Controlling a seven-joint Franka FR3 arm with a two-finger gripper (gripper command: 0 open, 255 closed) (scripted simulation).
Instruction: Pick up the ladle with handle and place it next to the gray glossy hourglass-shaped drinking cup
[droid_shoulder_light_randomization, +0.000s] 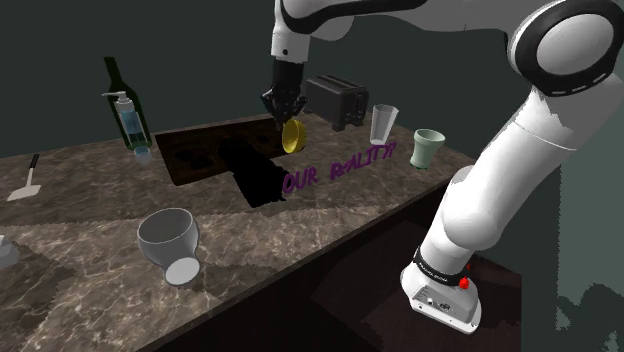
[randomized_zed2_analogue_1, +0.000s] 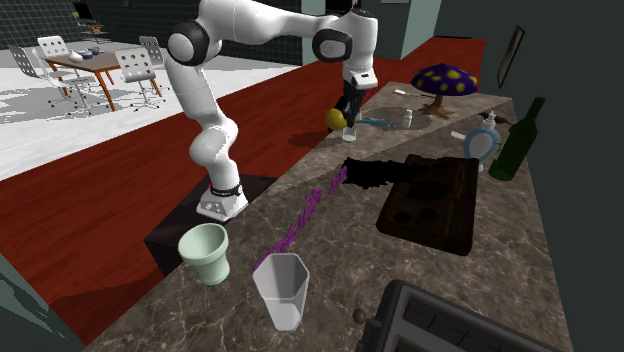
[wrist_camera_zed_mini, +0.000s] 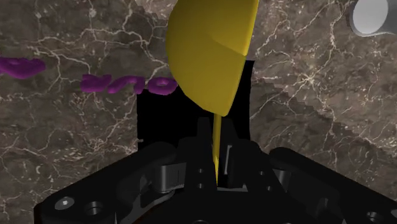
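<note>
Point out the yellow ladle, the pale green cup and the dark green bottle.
Yellow ladle (wrist_camera_zed_mini: 207, 57), wrist view, on its bowl.
Pale green cup (droid_shoulder_light_randomization: 427, 152), shoulder view, on its side wall.
Dark green bottle (randomized_zed2_analogue_1: 515, 152), second exterior view, on its body.

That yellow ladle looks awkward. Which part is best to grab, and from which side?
The thin handle, from above its free end, as the jaws clasp it now. It is narrow enough to fit between them, and the ladle hangs bowl-down. The bowl is wide and rounded, so it would probably slip.
</note>
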